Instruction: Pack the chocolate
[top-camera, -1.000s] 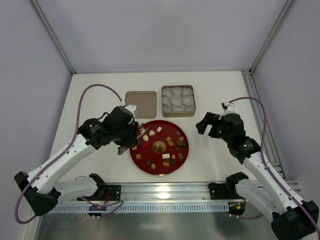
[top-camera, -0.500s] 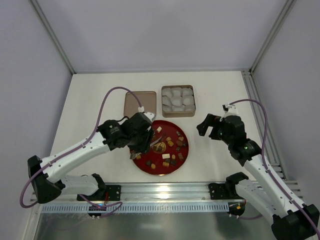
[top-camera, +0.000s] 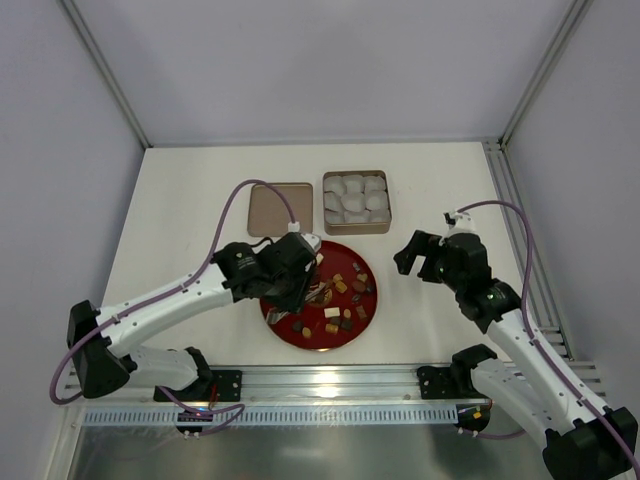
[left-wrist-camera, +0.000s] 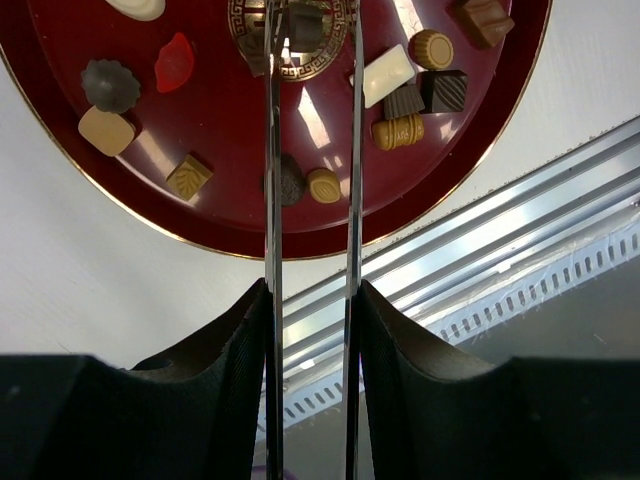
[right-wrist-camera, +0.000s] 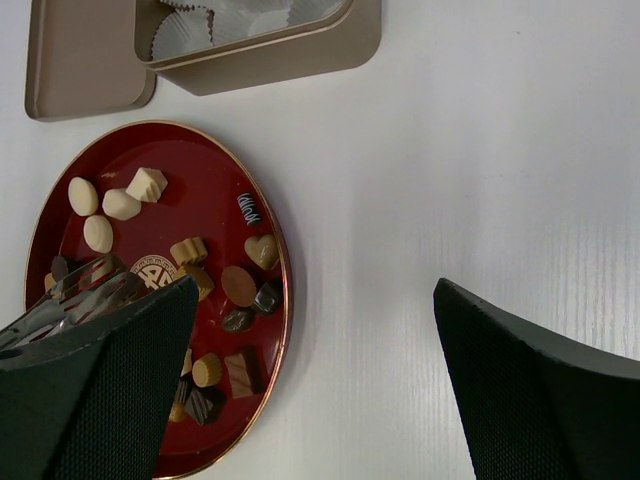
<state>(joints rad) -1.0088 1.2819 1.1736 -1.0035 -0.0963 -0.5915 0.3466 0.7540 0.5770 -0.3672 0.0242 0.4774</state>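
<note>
The chocolate (top-camera: 340, 287) lies as many small dark, tan and cream pieces on a red plate (top-camera: 375, 300). My left gripper (top-camera: 298, 278) is over the plate's left half, shut on metal tongs (left-wrist-camera: 272, 200). In the left wrist view the gripper (left-wrist-camera: 312, 290) holds the two blades a little apart, and their tips flank a dark piece (left-wrist-camera: 305, 25) at the plate's gold centre. My right gripper (top-camera: 420, 255) is open and empty above bare table right of the plate; it shows in the right wrist view (right-wrist-camera: 315, 290), with the plate (right-wrist-camera: 200, 170) at its left.
A gold tin (top-camera: 356, 200) with crinkled white paper cups stands behind the plate. Its flat lid (top-camera: 280, 207) lies to the tin's left. A metal rail (top-camera: 330, 385) runs along the near table edge.
My left arm has swung right, carrying the tongs from the plate's left rim to over its centre. The right arm has barely moved.
</note>
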